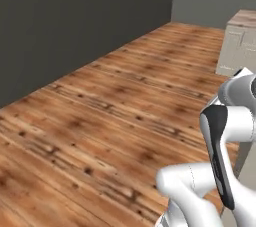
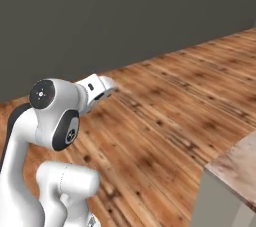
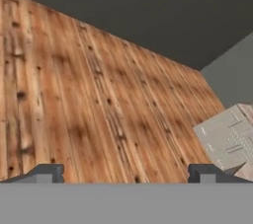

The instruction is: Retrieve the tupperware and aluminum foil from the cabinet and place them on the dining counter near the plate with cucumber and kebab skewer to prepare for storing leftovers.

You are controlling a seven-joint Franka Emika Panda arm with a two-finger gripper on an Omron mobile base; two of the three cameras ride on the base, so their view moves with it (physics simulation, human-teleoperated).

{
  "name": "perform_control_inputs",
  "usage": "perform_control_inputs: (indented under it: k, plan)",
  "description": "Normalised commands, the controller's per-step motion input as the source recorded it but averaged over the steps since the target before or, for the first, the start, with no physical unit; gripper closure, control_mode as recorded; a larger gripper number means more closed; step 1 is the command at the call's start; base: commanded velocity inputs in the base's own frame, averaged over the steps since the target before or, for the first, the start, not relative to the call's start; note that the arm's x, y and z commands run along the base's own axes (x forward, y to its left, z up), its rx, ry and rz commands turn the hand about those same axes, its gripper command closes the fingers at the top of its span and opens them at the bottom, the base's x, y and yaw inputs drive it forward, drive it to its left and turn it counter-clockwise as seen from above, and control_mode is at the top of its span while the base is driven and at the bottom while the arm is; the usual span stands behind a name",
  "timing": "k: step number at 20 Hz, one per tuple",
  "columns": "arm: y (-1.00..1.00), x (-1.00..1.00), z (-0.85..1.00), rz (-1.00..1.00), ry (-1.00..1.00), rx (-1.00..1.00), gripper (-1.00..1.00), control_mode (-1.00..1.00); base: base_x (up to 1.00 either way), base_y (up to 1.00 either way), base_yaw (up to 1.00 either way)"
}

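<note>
A: What is in front of the robot, going from left to right?

B: On the left stands a dark grey wall [image 1: 75, 26]. Then comes the wooden floor [image 1: 115, 116], wide and bare. On the right there is a pale unit with a brownish marbled top [image 1: 240, 41]; the right base view shows a corner of a similar top [image 2: 235, 171] close to the base.

A: And the gripper [image 3: 126, 173]?

B: In the hand view its two dark fingertips [image 3: 47, 172] stand far apart at the bottom, fully spread, with nothing between them. It carries nothing.

A: Where are the tupperware and the aluminum foil?

B: I cannot find them here, and also not the cabinet or the plate. I judge the robot is on its way to the cabinet, so the task is at the very start.

A: How to do this step well?

B: Keep the arm folded close to the body while the base drives, so it does not hit the unit on the right. Turn until the cabinet comes to the front. Leave the jaws wide, ready for the first item.
</note>
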Motion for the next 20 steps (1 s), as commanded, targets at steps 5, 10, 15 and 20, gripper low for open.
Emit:
perform_control_inputs:
  k: [5, 10, 15, 20]
  plan:
    - [0.00, 0.00, 0.00, 0.00, 0.00, 0.00, -1.00, 1.00, 1.00, 0.50, -0.49]
    - [0.00, 0.00, 0.00, 0.00, 0.00, 0.00, -1.00, 1.00, 1.00, 0.18, -0.47]
    - [0.00, 0.00, 0.00, 0.00, 0.00, 0.00, -1.00, 1.00, 1.00, 0.06, -0.48]
    - [0.00, 0.00, 0.00, 0.00, 0.00, 0.00, -1.00, 1.00, 1.00, 0.03, -0.45]
